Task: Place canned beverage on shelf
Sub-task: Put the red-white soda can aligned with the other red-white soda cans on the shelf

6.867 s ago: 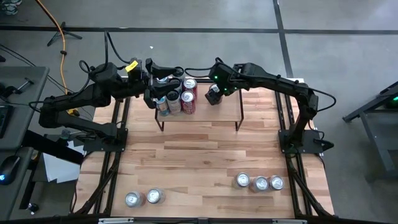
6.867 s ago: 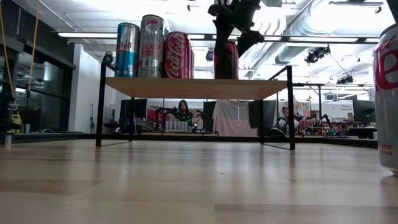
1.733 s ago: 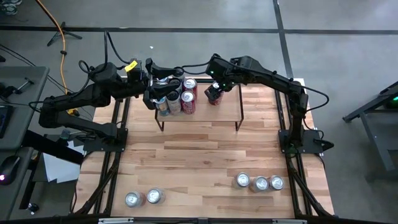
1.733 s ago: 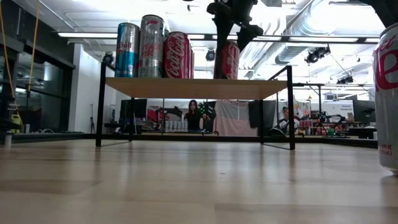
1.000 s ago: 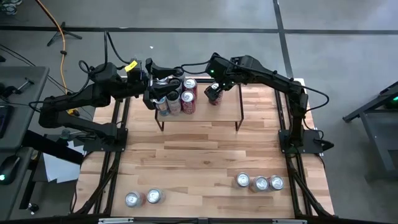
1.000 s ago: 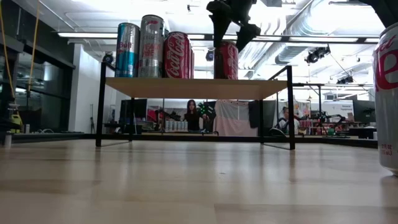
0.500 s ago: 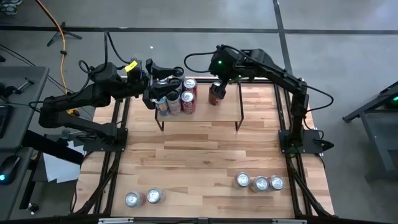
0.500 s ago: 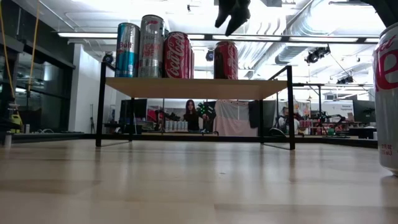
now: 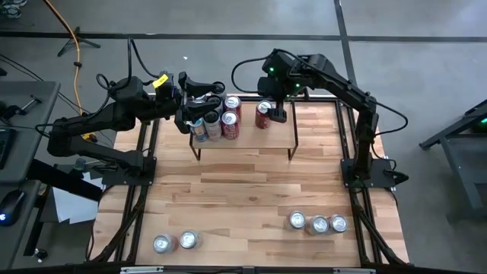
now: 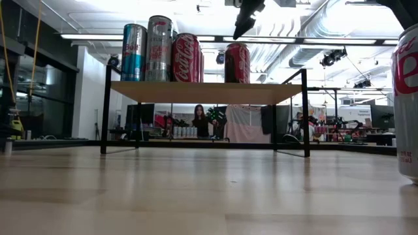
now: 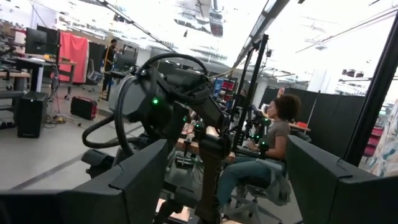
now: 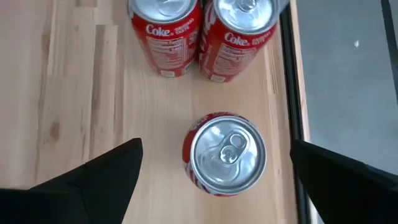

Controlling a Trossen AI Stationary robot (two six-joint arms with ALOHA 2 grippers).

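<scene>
the right gripper (image 9: 278, 106) hangs above the shelf (image 9: 251, 141), its jaws spread as wide as they go and holding nothing, with the red can (image 9: 263, 114) standing upright on the plank directly below it, toward the shelf's far edge and roughly mid-length. in the right wrist view that can (image 12: 226, 154) sits between the two dark fingers (image 12: 93, 180) with clear wood on either side, so nothing is touching it, and two more coke cans (image 12: 165, 31) stand just beyond it. from table height the can (image 10: 237, 62) stands square on the plank, apart from the row of taller cans (image 10: 160, 49) crowded at the shelf's left end, and the high view shows the left gripper (image 9: 196, 114) above them; its jaws look partly open, with no can between them. the step in hand reads as the retreat after a placement, and doing it well means lifting straight up until the fingertips are well above the can's rim before any sideways swing (a can this close to the far edge would tip off easily if clipped). the jaws should stay wide through the lift. after that, the remaining cans (image 9: 316, 224) near the table's front edge, three by the front right corner and two (image 9: 175, 242) by the front left, look like the next pick, and the free stretch of plank toward the shelf's right end is the sensible place for them.
</scene>
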